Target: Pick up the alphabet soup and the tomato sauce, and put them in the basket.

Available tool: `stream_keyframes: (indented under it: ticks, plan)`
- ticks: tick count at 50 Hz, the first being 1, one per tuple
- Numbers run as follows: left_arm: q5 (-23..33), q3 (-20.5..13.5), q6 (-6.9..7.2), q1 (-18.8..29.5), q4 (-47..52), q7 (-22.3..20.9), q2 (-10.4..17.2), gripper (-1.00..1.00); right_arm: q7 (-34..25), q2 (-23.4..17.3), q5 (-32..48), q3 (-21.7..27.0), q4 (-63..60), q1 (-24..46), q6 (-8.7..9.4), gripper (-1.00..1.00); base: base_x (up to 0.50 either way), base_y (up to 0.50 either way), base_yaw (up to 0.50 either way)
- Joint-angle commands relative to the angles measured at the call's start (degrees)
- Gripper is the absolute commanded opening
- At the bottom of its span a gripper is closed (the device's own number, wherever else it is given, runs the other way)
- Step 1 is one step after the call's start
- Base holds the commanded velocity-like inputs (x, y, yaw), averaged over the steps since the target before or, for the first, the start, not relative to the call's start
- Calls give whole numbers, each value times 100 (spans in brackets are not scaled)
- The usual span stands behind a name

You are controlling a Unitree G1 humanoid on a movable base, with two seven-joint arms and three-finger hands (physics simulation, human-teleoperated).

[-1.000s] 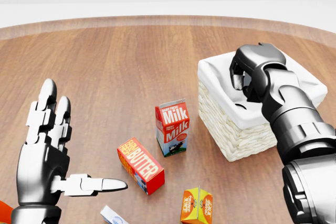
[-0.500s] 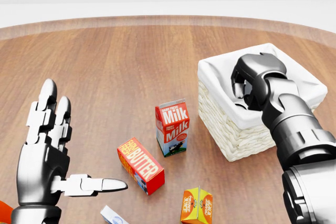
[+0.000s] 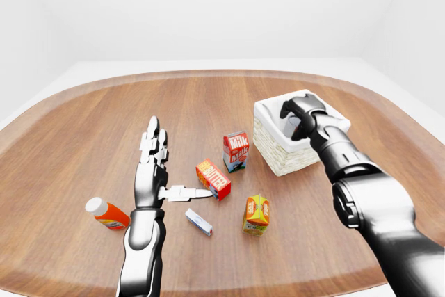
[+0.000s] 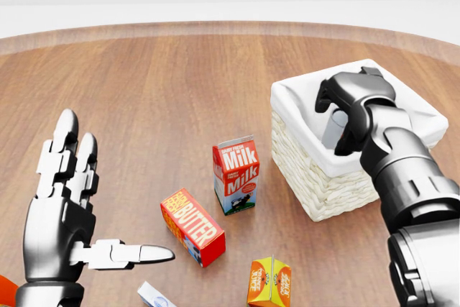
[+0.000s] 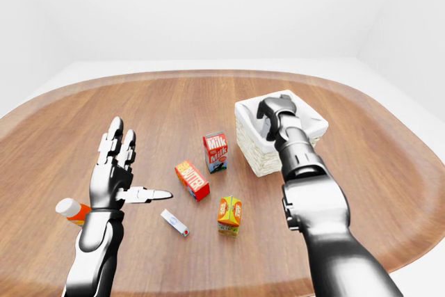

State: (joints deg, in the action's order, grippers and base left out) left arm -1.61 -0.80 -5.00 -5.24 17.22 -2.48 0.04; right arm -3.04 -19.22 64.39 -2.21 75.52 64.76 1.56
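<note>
While the right hand [image 4: 343,116] hangs over the open top of the basket [image 4: 323,185], its fingers stand loosely spread about a grey can [image 4: 333,131] that sits upright inside the white lining; whether they touch it cannot be told, and its label is hidden, so which can it is stays unclear. At the left of the head view the left hand [image 4: 61,210] is held up, palm open, fingers straight and thumb pointing right, gripping nothing. Wide bare wood lies across the surface [image 3: 83,123] above and left of that hand, up to the rounded far edge. Between the hands stand a milk carton [image 4: 236,175], just left of the basket, and a butter box [image 4: 192,226] below it, near the left thumb tip. Lower still are an orange juice carton [image 3: 256,214] and a small white box [image 3: 198,221] lying flat. A red bottle with a white cap [image 3: 106,214] lies on its side left of the left forearm, well apart from the basket
</note>
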Motion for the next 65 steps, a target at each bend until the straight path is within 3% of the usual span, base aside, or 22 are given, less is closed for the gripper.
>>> stream_keyframes:
  ticks: [1,65]
  plan:
    - [38,-45,0,45,3,50,13,100,24,-23,-46,13,-26,24,40,100,0,0,0]
    - [39,-45,0,44,4,49,12,100,-312,-433,110,47,-316,438,152,100,0,0,0]
